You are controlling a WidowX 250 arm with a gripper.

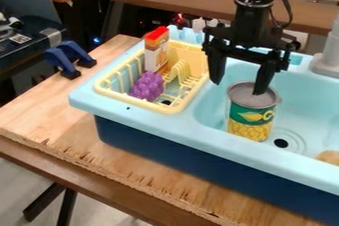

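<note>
Right of the frame's center, a corn can (252, 121) stands upright in the light-blue sink (162, 127), below and slightly to the right of the black gripper (238, 87), its jaws spread and empty.

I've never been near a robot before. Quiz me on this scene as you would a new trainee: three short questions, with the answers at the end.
1. Multiple choice. Which is nearest the tool?
A) the blue clamps
B) the can
C) the red-topped box

2. True or false: the purple grapes lie in the yellow rack.

3. Fill in the missing word: the tool's two fingers are spread ____.

Key: 1. B; 2. True; 3. apart
</note>
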